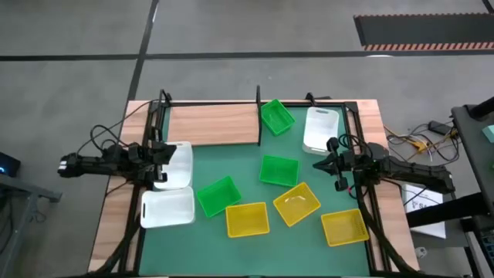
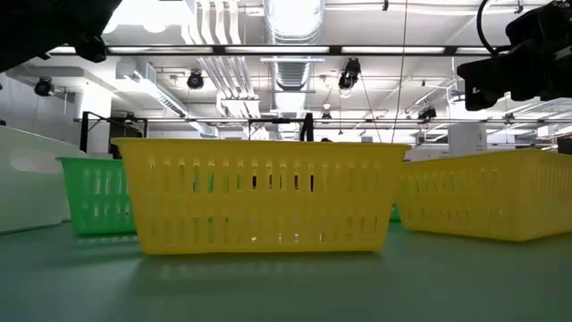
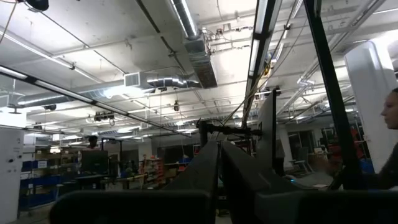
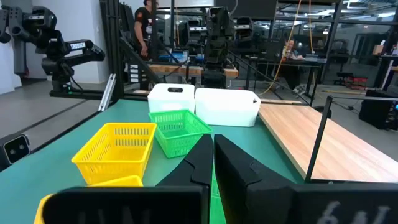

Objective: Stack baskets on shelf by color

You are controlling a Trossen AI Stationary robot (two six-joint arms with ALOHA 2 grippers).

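Shelf [image 1: 212,123] at back of table, bare wooden board on left half of black frame. No basket lying squarely on the board.

Left gripper [image 1: 165,155] at left edge of mat, over a white basket [image 1: 179,170], fingers [image 3: 205,168] pressed together, nothing between them, tipped up toward ceiling in left wrist view. Cannot tell whether touching that basket.

Right gripper [image 1: 321,164] at right edge of mat, aimed left across table, fingers [image 4: 239,168] clenched on nothing in right wrist view. Hovering between back-right white basket [image 1: 320,130] and nearest yellow ones, touching none.

Baskets, nine, scattered, none stacked:
- second white basket [image 1: 167,207] just in front of the first, front left of mat
- back-right white basket inside frame's right end, near corner post
- green basket [image 1: 276,116] skewed at back rail, just right of the middle post at the board's end; cannot tell if resting on board
- green basket [image 1: 279,171] mid-mat, well apart from shelf
- green basket [image 1: 218,195] left of centre, tilted, just beside second white
- yellow basket [image 1: 247,219] front centre, close against that green one
- yellow basket [image 1: 296,203] turned diagonal, just right of it
- yellow basket [image 1: 343,227] front right, near mat corner

Low view filled by front-centre yellow basket, upright on mat.
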